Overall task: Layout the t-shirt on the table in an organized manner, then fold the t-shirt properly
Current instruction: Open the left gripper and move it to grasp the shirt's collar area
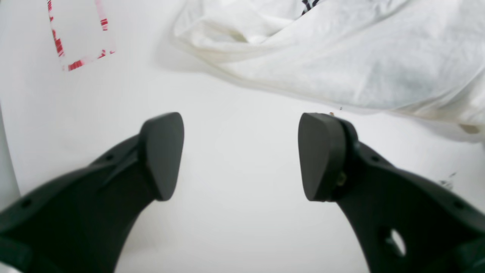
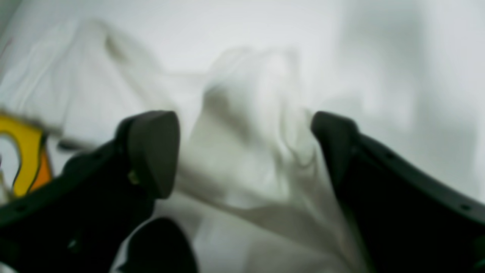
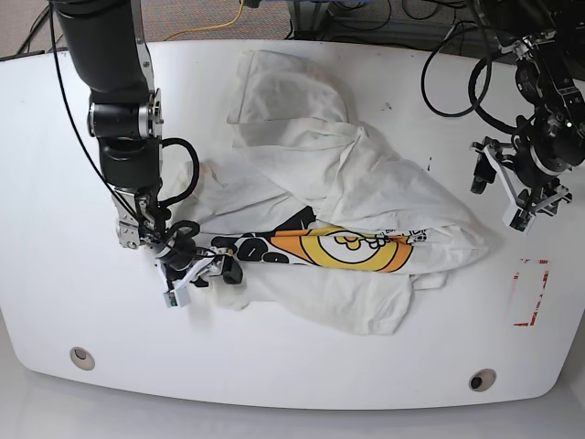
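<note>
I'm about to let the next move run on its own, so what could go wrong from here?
The right gripper, open astride a raised fold of the crumpled t-shirt, may pinch several layers and drag the heap instead of spreading it. The left gripper is open above bare table, so nothing anchors the far side.

The black 2-fingered left gripper [image 1: 241, 155] hangs with its jaws spread wide. The black 2-fingered right gripper [image 2: 242, 151] sits low, jaws likewise parted.
</note>
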You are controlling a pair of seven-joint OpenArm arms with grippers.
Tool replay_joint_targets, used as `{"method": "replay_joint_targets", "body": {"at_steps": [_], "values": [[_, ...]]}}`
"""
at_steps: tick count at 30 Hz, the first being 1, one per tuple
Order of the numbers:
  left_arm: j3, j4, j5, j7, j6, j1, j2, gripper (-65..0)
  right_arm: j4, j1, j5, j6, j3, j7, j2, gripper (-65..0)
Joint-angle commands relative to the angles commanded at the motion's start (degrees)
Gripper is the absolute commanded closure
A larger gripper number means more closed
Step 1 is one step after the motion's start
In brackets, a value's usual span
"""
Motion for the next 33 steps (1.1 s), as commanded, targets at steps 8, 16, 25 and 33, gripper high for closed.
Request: {"method": "replay_joint_targets", "body": {"at_steps": [8, 16, 25, 33], "values": [[3.52, -0.09, -4.22, 0.09, 0.0, 4.31, 5.19, -43.9, 6.51, -1.85, 0.09, -0.09, 0.0, -4.13, 0.18, -3.0], [8.35, -0.35, -6.77, 0.09, 0.0, 5.71, 10.81, -43.9, 6.68, -2.73, 0.09, 0.26, 0.0, -5.01, 0.62, -1.0], [9.58, -0.44, -1.32, -0.26, 0.0, 3.34, 17.58, -44.0, 6.86, -3.87, 0.09, 0.35, 0.0, -5.01, 0.62, -1.0], [18.02, -0.44, -1.23, -0.35, 0.0, 1.67, 18.02, -44.0, 6.86, -3.96, 0.09, 0.35, 0.0, -5.01, 0.53, -1.0]]}}
